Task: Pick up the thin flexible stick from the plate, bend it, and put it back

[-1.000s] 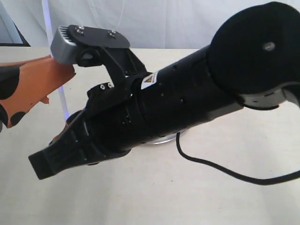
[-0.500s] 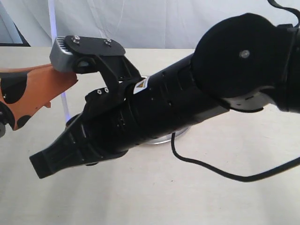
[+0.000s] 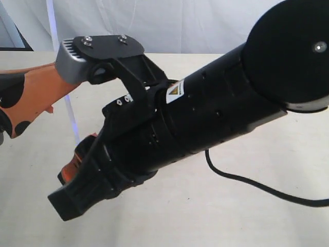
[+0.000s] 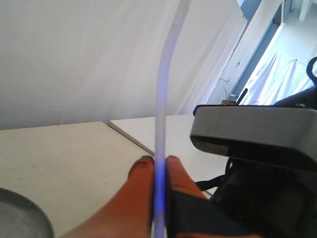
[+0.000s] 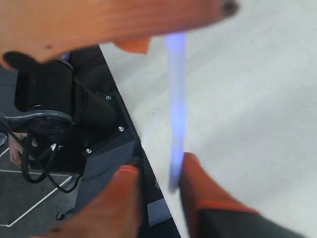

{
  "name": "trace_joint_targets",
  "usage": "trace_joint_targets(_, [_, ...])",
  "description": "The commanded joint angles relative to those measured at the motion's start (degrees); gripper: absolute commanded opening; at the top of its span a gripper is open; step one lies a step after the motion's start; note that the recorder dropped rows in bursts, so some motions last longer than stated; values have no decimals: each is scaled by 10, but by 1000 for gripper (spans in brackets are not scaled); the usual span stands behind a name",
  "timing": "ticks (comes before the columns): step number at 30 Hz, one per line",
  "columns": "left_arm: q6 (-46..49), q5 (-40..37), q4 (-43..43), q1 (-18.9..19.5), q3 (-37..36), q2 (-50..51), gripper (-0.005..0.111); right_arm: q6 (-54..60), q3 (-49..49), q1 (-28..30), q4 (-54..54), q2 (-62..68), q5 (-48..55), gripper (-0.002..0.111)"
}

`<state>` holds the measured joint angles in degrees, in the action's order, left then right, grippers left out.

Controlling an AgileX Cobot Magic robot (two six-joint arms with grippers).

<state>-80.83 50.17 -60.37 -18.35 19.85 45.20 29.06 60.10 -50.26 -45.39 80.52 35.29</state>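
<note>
Pinching thin flexible stick (image 4: 160,99) between closed jaws, left gripper (image 4: 157,162) holds it aloft, off plate (image 4: 29,220); right gripper (image 5: 157,167), jaws parted, straddles stick's end without firm grip yet, likely second anchor for bend.

Stick (image 4: 160,114) between the jaws is looking translucent, smooth plastic; orange fingers (image 4: 140,173) showing matt; plate (image 4: 25,220) reading brushed steel.
</note>
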Motion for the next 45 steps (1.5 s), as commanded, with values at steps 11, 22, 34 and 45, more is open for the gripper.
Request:
trace_joint_targets(11, [-17,15,13,-2,3,-2,0,3,-3,-1,-14,-9,-143,0])
trace_joint_targets(22, [-29,7,14,-2,3,-2,0,3,-3,-1,-12,-9,-140,0])
trace_joint_targets(34, [-30,-30,14,-2,3,-2,2,3,-3,-1,1,-9,-145,0])
trace_joint_targets(45, [-29,-69,-1,-2,3,-2,45,-21,-3,-1,21,-9,-162,0])
